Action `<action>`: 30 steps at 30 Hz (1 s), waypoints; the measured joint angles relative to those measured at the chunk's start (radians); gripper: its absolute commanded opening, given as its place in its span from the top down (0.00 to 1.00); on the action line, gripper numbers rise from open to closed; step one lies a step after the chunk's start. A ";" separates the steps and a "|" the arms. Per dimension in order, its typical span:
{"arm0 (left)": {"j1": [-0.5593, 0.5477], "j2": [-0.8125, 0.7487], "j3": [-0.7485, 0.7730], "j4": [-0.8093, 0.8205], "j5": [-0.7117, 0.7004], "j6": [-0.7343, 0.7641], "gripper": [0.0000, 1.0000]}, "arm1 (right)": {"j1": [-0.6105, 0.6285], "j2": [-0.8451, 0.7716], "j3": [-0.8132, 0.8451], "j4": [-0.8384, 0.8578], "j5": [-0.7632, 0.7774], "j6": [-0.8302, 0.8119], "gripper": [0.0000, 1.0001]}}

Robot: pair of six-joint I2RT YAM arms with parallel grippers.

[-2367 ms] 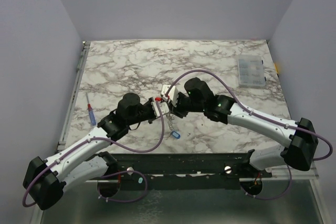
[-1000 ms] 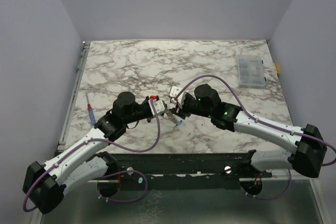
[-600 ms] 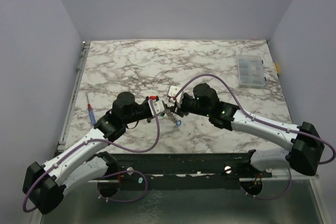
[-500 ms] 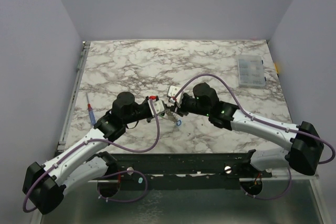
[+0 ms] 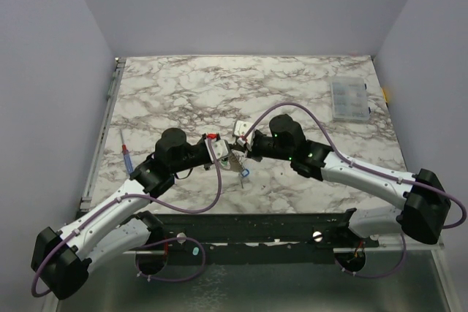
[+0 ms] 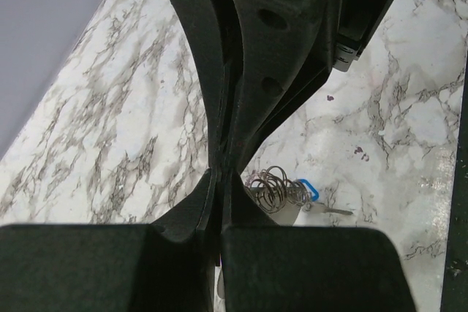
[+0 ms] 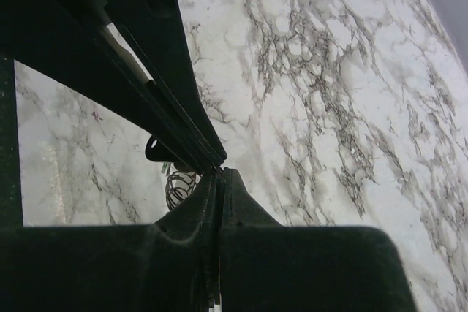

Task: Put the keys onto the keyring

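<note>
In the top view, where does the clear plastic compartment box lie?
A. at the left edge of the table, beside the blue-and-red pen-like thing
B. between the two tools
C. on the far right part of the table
C: the clear plastic compartment box lies near the far right corner of the white marble-patterned table.

Top camera looks down; both close wrist views share the keyring point(image 6: 274, 184).

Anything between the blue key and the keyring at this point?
Nothing visible. In the left wrist view the blue key lies right against the coils of the keyring, just beyond the shut left gripper. Whether the key is threaded on cannot be told.
</note>
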 measured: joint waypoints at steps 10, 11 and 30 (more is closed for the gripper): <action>0.000 -0.016 0.000 0.000 -0.001 0.005 1.00 | 0.000 -0.042 -0.052 0.063 0.047 0.012 0.99; 0.000 -0.019 0.000 0.002 -0.001 0.005 1.00 | 0.000 -0.052 -0.061 0.076 0.060 0.016 0.99; 0.013 -0.019 -0.014 0.070 0.001 -0.047 1.00 | -0.005 -0.172 -0.165 0.208 0.151 0.078 0.74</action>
